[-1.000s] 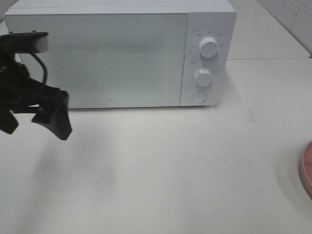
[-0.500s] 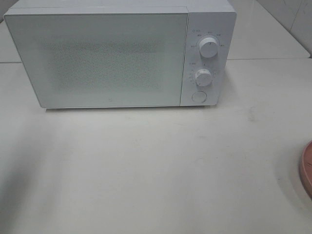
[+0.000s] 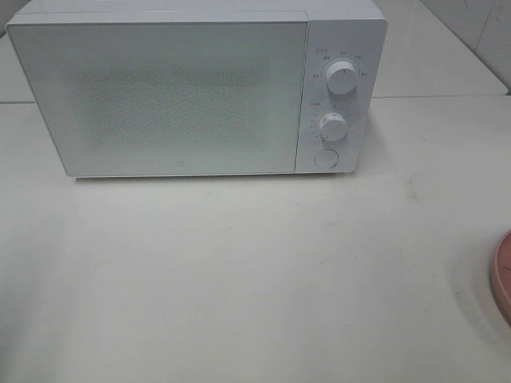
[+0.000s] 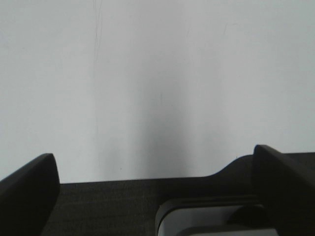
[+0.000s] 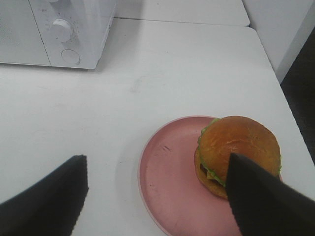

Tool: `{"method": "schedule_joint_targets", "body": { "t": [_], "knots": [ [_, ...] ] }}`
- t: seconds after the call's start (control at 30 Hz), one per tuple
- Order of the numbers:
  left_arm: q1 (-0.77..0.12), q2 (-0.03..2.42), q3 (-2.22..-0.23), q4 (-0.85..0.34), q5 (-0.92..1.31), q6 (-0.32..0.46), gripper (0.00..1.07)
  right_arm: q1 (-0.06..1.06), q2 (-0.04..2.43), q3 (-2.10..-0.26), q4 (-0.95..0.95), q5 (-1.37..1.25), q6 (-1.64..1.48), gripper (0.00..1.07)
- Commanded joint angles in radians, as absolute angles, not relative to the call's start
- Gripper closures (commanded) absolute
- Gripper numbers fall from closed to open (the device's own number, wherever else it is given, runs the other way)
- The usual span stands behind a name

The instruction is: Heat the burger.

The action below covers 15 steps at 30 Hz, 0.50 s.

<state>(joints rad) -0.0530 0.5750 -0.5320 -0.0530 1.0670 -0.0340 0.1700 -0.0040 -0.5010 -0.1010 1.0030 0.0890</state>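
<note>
The burger [image 5: 238, 147], with a glossy brown bun and green lettuce, sits on the right part of a round pink plate [image 5: 167, 191] in the right wrist view. My right gripper [image 5: 156, 164] hangs above the plate, open, holding nothing; one finger [image 5: 261, 196] overlaps the burger's near side in the picture. The white microwave [image 3: 196, 88] stands at the back of the table with its door closed. My left gripper [image 4: 152, 157] is open and empty over bare white table. Neither gripper shows in the exterior high view.
Only the plate's rim [image 3: 503, 275] shows at the right edge of the exterior high view. The microwave has two knobs [image 3: 342, 77] and a round button [image 3: 325, 158] on its right panel. A dark strip [image 4: 108, 206] runs under the left gripper.
A second ago the left arm stood at the left in front of the microwave's door. It has since pulled out of the exterior high view. Nothing else moved.
</note>
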Motion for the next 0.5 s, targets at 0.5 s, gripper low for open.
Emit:
{"method": "schedule_joint_targets", "body": {
  "t": [0.5],
  "knots": [
    [-0.050,0.138,-0.516,-0.065,1.073,-0.035,0.09,0.164,-0.036,-0.499,-0.103,0.995,0.075,0.32]
  ]
}}
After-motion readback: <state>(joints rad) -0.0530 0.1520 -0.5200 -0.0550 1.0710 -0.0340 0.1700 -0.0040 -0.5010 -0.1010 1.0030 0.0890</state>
